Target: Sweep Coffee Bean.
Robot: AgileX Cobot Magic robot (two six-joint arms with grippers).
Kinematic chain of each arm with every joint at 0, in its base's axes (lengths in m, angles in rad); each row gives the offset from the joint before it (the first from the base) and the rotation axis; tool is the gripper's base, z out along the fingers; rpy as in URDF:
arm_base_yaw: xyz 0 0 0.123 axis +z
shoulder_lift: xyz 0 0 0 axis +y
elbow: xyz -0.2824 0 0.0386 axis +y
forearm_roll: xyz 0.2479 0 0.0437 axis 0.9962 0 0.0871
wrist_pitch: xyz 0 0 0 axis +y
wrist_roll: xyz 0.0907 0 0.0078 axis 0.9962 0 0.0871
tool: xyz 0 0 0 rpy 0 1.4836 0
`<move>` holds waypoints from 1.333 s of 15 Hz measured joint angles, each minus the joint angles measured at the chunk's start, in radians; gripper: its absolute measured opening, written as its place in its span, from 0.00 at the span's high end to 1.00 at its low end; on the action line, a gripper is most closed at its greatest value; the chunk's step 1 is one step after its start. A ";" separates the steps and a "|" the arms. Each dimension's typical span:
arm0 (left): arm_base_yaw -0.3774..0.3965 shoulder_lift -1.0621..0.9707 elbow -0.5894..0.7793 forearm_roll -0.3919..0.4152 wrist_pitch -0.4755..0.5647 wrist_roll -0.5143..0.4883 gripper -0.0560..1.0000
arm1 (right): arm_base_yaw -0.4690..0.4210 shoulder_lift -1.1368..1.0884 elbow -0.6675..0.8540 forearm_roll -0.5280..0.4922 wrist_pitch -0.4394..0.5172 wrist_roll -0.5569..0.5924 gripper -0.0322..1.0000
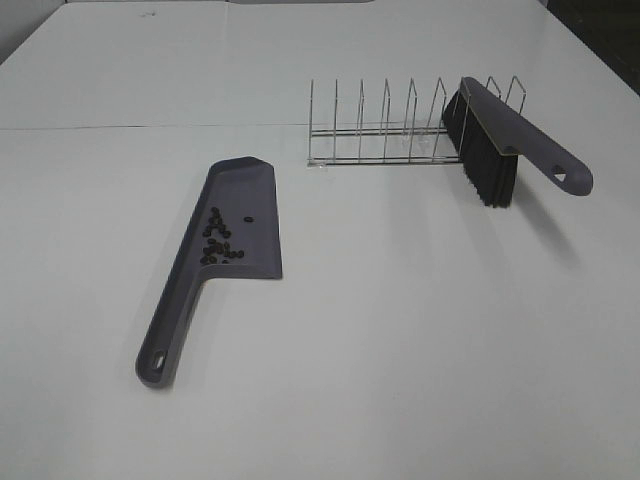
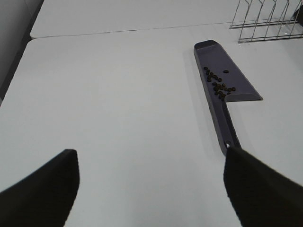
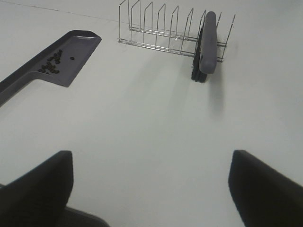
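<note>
Coffee beans (image 1: 218,240) lie in a small loose cluster on the blade of a grey dustpan (image 1: 243,200), which lies flat on the white table (image 1: 420,350). One bean sits a little apart from the others. The dustpan's handle (image 1: 170,335) points toward the near edge of the table.

Neither arm appears in the high view. The left gripper (image 2: 151,189) has its jaws spread wide and holds nothing; one finger (image 2: 262,189) appears just beside the end of the dustpan handle. The right gripper (image 3: 151,189) is also wide apart and empty, over bare table.

A grey brush (image 1: 510,140) with black bristles (image 1: 485,170) rests tilted in a wire rack (image 1: 390,125), at its right end, well apart from the dustpan. Between dustpan and rack, and toward the near edge, the table is free. A seam (image 1: 150,127) crosses the table behind the rack. I can read no writing or label anywhere.
</note>
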 joint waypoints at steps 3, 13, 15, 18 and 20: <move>0.000 0.000 0.000 0.000 0.000 0.000 0.23 | 0.000 0.000 0.000 0.000 0.000 0.001 0.23; 0.000 0.000 0.000 0.000 0.000 0.000 0.23 | 0.000 0.000 0.000 0.000 0.000 0.003 0.23; 0.000 0.000 0.000 0.000 0.000 0.000 0.23 | 0.000 0.000 0.000 0.000 0.000 0.003 0.23; 0.000 0.000 0.000 0.000 0.000 0.002 0.23 | 0.000 0.000 0.000 0.000 0.000 0.003 0.23; 0.000 0.000 0.000 0.000 0.000 0.003 0.23 | 0.000 0.000 0.000 0.000 0.000 0.004 0.23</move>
